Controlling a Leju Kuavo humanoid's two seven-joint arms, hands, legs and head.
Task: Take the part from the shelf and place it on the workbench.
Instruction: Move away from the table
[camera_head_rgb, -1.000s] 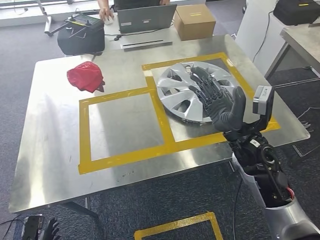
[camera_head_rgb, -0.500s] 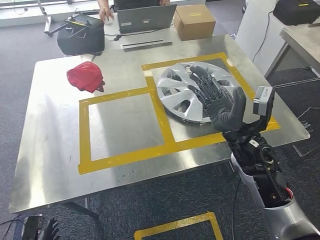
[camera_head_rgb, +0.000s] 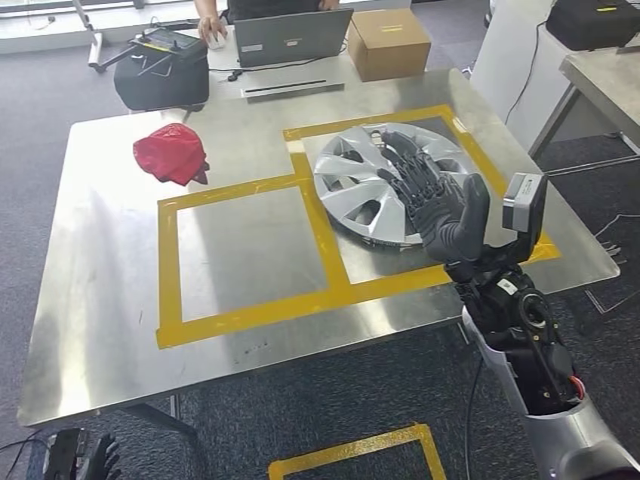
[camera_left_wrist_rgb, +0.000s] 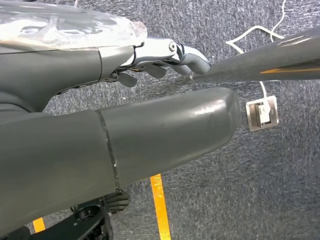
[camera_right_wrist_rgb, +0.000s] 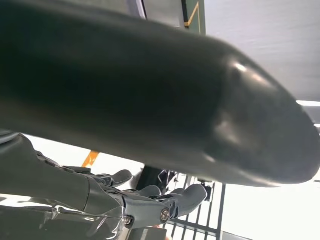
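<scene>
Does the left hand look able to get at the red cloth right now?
Probably not as it stands: the left hand hangs low beside the table, below its near edge, while the red cloth lies far back on top.

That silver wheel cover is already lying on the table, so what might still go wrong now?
The right hand hangs with spread fingers over the wheel cover, which lies inside the right yellow tape square. If the fingers catch a spoke as the arm pulls away, they might drag the cover across the tape. The arm also sits close to the table edge and may bump it while retreating.
</scene>
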